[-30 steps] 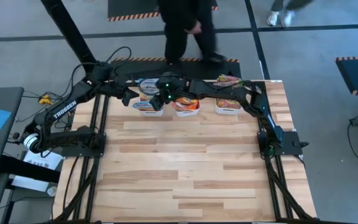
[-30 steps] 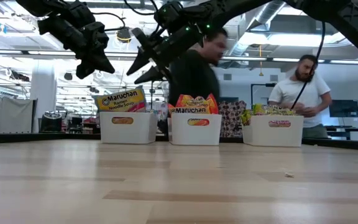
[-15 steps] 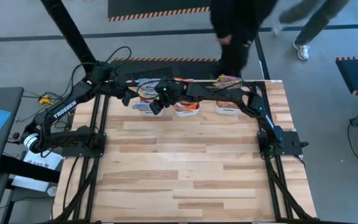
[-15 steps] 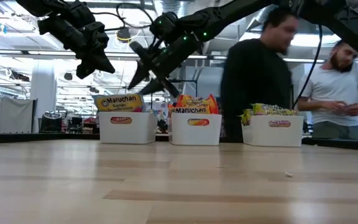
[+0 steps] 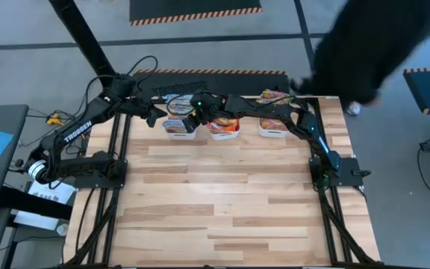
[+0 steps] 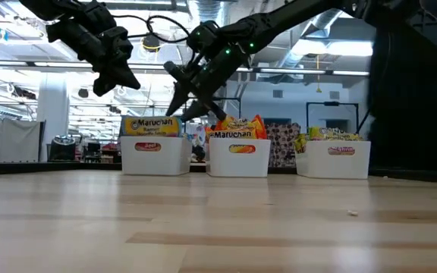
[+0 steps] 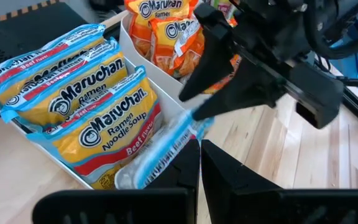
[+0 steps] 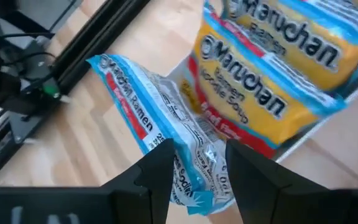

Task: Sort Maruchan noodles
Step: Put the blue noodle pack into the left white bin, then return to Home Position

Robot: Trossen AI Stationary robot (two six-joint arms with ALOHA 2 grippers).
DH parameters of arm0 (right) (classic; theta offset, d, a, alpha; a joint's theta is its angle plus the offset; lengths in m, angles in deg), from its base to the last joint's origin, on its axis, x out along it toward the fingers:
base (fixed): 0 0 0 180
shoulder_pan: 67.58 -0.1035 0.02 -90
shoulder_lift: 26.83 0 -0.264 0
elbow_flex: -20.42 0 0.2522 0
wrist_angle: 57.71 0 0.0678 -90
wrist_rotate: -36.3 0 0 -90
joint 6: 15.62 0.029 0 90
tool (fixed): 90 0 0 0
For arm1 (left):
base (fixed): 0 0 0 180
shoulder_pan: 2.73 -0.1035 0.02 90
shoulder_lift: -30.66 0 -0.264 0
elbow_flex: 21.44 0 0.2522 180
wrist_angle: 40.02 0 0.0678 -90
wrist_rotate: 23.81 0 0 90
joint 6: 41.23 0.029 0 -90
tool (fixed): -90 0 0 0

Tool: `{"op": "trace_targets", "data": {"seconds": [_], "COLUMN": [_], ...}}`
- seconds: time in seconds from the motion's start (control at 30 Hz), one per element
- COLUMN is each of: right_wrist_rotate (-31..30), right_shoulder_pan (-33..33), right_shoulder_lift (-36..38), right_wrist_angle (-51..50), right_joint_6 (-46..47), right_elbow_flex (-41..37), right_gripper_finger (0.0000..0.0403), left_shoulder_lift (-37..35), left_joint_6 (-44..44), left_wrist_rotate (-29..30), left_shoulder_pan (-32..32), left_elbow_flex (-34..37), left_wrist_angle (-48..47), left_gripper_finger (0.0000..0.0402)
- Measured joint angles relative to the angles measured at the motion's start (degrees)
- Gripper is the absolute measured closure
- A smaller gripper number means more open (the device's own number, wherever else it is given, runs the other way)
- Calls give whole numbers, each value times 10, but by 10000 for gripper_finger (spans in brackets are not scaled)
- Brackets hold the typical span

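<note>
Three white bins stand in a row at the table's far edge. The left bin (image 5: 179,128) holds yellow-and-blue Maruchan noodles (image 7: 86,93), the middle bin (image 5: 224,131) orange ones (image 7: 166,31), and the right bin (image 5: 272,129) yellow-green ones. My right gripper (image 5: 190,114) hangs over the left bin's right end, part open above a blue-and-white packet (image 8: 154,106) that slants down into that bin. My left gripper (image 5: 153,117) is shut on nothing and hovers just left of the left bin, above the table. My right gripper's two fingers are apart and do not grip the blue-and-white packet. The fingers slant down from the table's right side. The packet rests tilted below them, its lower end (image 7: 124,179) down inside the left bin beside the yellow packets.
A person in dark clothes (image 5: 372,45) stands just beyond the table's far right corner. Black frame rails (image 5: 118,164) run along both table sides. The wide wooden tabletop (image 5: 222,202) lies in front of the bins.
My right gripper has sunk toward the left bin and tipped further downward. The person behind the table has walked toward the right.
</note>
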Motion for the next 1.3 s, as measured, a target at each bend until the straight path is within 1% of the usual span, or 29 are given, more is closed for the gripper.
{"op": "trace_targets", "data": {"seconds": [0.17, 0.37, 0.53, 0.6, 0.73, 0.83, 0.97, 1.13, 1.23, 1.3], "right_wrist_rotate": [0, 2, 57, 67, 63, 30, -15, -17, -17, -17], "right_shoulder_pan": [2, 2, 1, -3, -21, -41, -65, -79, -75, -68], "right_shoulder_lift": [19, 65, 121, 143, 189, 220, 252, 293, 325, 361], "right_wrist_angle": [4, -7, -37, -55, -102, -134, -138, -112, -89, -64], "right_joint_6": [-11, -47, -77, -93, -159, -182, -201, -220, -220, -221], "right_elbow_flex": [0, 0, 0, 0, 0, -5, -38, -102, -160, -209], "right_gripper_finger": [233, 233, 233, 233, 233, 233, 233, 233, 233, 233], "left_shoulder_lift": [-2, -36, -80, -97, -135, -160, -188, -213, -229, -246], "left_joint_6": [0, -5, 2, 17, 27, 0, -47, -81, -87, -93], "left_wrist_rotate": [-6, -30, -35, -35, -35, -34, -34, -20, -6, 4], "left_shoulder_pan": [0, 7, 34, 53, 99, 138, 184, 234, 260, 273], "left_elbow_flex": [0, 0, 0, 0, 17, 42, 85, 133, 156, 177], "left_wrist_angle": [0, 2, 11, 18, 80, 162, 252, 295, 312, 330], "left_gripper_finger": [401, 401, 401, 402, 401, 401, 401, 401, 401, 401]}}
